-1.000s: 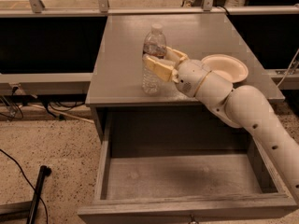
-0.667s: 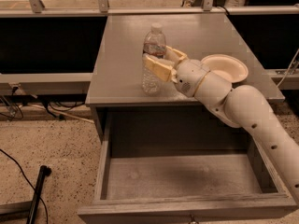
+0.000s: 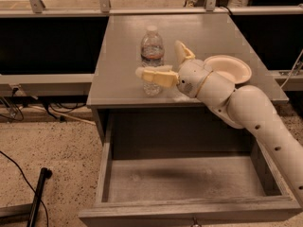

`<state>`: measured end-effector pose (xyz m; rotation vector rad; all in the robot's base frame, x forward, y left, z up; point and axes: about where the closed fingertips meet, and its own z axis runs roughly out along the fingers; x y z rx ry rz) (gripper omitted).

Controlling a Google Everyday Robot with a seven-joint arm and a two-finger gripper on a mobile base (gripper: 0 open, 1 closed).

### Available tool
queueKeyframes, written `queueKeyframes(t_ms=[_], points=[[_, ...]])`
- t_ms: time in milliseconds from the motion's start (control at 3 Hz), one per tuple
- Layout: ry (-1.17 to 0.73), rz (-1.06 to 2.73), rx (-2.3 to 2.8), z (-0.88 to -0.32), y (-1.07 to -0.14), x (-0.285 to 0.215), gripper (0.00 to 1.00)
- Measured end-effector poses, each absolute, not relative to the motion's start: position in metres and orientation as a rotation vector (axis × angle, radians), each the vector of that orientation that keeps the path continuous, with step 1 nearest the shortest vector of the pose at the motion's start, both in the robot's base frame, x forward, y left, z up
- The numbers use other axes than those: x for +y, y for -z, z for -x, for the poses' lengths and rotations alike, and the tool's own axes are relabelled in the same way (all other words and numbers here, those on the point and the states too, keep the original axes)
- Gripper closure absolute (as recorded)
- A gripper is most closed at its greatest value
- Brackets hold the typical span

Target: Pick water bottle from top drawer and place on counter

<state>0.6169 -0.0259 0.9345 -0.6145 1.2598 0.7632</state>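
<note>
So basically the pick-and-place part looks done from what I can see. The water bottle (image 3: 152, 51) is standing upright on the counter (image 3: 118, 79), near its front edge and just left of the white bowl (image 3: 242, 74). The top drawer (image 3: 189, 206) below is pulled open and I can't spot anything in it.

The gripper (image 3: 160, 59) is right at the bottle with its jaws spread wide. One finger crosses in front of the bottle's lower half, and I can't tell if it's touching. The other sticks up on the right, clear of the bottle, so it isn't clamping anything.

My guess is all that's left is backing the arm (image 3: 255, 112) away without knocking the bottle over, since that near finger is super close.
</note>
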Motion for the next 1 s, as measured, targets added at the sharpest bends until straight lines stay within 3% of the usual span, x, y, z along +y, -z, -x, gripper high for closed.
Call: queueKeyframes(t_ms=[333, 1000], points=[[-0.762, 0.616, 1.263, -0.617, -0.935, -0.026, 0.0], [-0.598, 0.498, 1.382, -0.614, -0.945, -0.075, 0.0]])
